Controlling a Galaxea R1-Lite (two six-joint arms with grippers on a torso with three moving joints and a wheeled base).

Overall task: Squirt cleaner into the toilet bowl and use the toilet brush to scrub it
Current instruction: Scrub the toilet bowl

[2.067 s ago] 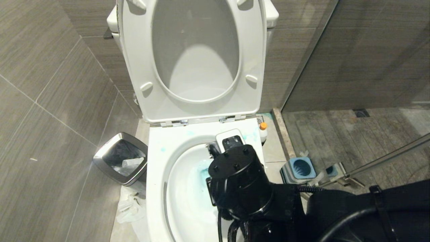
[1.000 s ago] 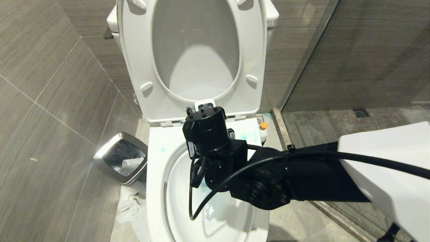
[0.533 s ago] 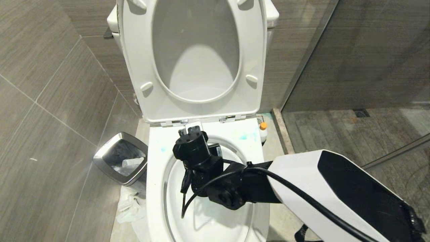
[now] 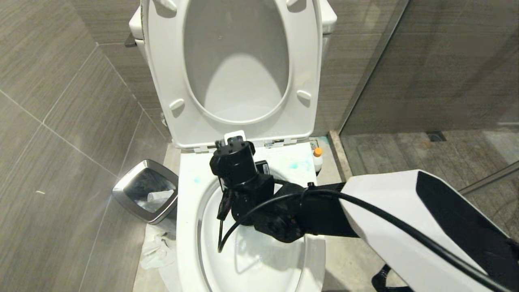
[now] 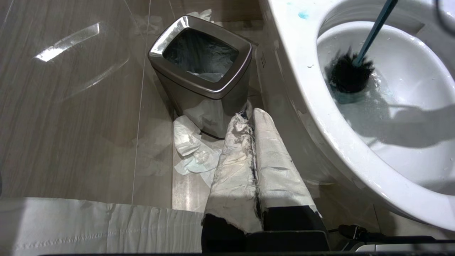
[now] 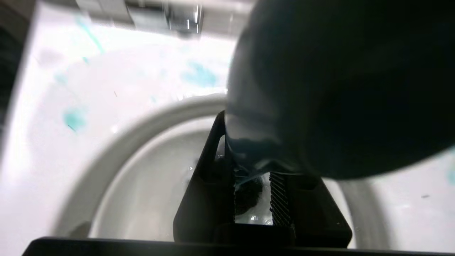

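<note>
Since half a second ago, the right tool [image 6: 252, 199] has been carried slightly toward the hinge end of the toilet bowl [image 4: 190, 227], above its rear rim; its jaws are kept closed on the toilet brush [image 5: 350, 73], whose teal handle is slanted down into the basin, with the dark head set against the wet inner wall beside blue-tinted water; the cleaner [image 4: 318, 159] (orange cap up) is stood on the floor just beside the bowl's back corner; the left tool [image 5: 253, 149] is held fully closed and empty, low near the waste bin [image 5: 202, 76], with crumpled paper [image 5: 190, 145] lying at its foot.
</note>
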